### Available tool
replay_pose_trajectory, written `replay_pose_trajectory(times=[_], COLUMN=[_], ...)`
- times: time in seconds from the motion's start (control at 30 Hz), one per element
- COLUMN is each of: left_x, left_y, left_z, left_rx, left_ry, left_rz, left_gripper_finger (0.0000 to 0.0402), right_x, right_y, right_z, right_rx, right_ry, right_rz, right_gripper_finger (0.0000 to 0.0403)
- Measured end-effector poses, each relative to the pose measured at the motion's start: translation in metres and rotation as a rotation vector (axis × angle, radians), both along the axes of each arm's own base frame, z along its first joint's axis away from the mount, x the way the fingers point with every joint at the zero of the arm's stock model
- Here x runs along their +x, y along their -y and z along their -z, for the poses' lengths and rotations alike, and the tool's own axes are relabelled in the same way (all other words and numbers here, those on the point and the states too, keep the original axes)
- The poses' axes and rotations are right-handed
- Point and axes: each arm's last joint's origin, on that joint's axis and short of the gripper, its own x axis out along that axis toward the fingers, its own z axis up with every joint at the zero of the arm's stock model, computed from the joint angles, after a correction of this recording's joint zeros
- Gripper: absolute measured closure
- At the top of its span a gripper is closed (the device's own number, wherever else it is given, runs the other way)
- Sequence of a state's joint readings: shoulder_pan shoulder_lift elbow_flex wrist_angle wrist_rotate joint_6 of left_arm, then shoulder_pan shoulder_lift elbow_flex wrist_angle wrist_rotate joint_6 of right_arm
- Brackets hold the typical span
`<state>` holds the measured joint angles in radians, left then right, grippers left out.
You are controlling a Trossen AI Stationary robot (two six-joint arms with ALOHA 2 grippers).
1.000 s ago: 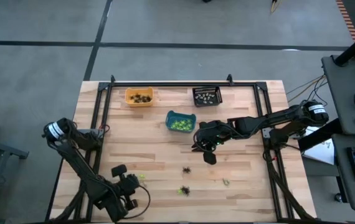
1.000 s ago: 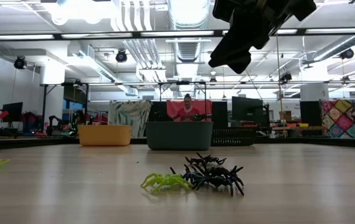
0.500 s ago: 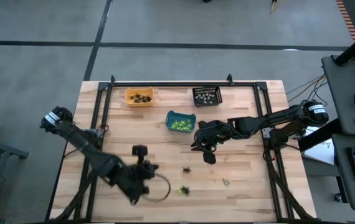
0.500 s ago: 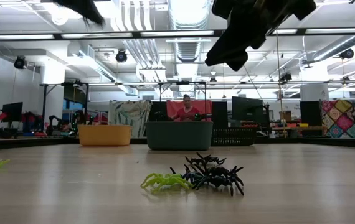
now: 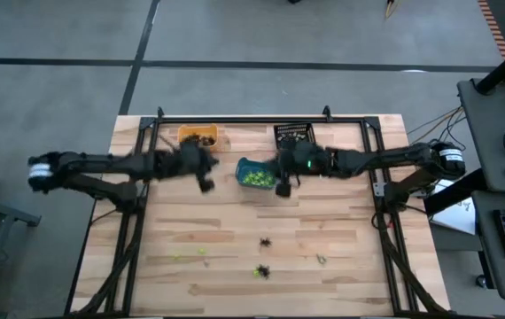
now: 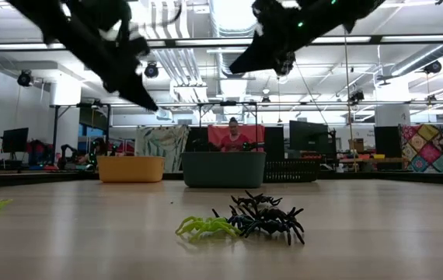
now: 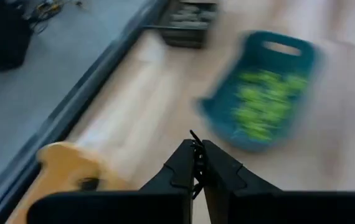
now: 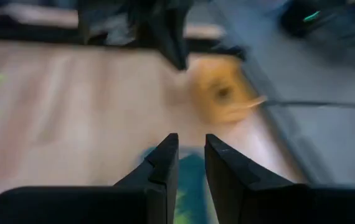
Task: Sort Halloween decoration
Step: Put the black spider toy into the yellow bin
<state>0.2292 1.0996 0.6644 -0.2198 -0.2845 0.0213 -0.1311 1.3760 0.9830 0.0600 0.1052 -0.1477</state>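
Small spider trinkets lie on the wooden table: a black one, a black and a lime one together, a pale one and lime ones. My left gripper moves through the air just near of the orange bin, shut with a thin dark bit jutting from its tips. My right gripper hovers at the right rim of the teal bin, its fingers a narrow gap apart with nothing seen between them. My left gripper pinches a small dark trinket between its two fingertips. Only a thin dark bit sticks out past the tips, and the rest is hidden by the fingers. It is carried clear of the table.
The orange bin holds dark pieces, the teal bin lime ones, and the black bin pale ones; all three stand near the far edge. A black frame runs round the tabletop. A person sits in the room beyond the table.
My left arm has swung fast from the table's near left part up and toward the far edge, still moving beside the orange bin. My right gripper has moved from the table's middle toward the far edge and left, to the teal bin. The trinkets on the table have stayed put.
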Motion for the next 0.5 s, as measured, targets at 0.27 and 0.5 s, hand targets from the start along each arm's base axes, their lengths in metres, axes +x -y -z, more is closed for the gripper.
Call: replay_pose_trajectory(times=[0.27, 0.5], left_x=[-0.058, -0.071], left_y=[-0.107, -0.129], left_z=[0.021, 0.032], left_rx=[-0.231, -0.529], left_ry=[0.191, 0.269], left_rz=[-0.225, -0.369], left_gripper_finger=[0.0402, 0.0402], right_x=[-0.008, -0.018], right_y=[0.088, 0.133], right_z=[-0.016, -0.010], right_rx=[-0.121, -0.035], right_ry=[0.235, 0.281], right_rz=[0.246, 0.406], right_gripper_finger=[0.0335, 0.0335])
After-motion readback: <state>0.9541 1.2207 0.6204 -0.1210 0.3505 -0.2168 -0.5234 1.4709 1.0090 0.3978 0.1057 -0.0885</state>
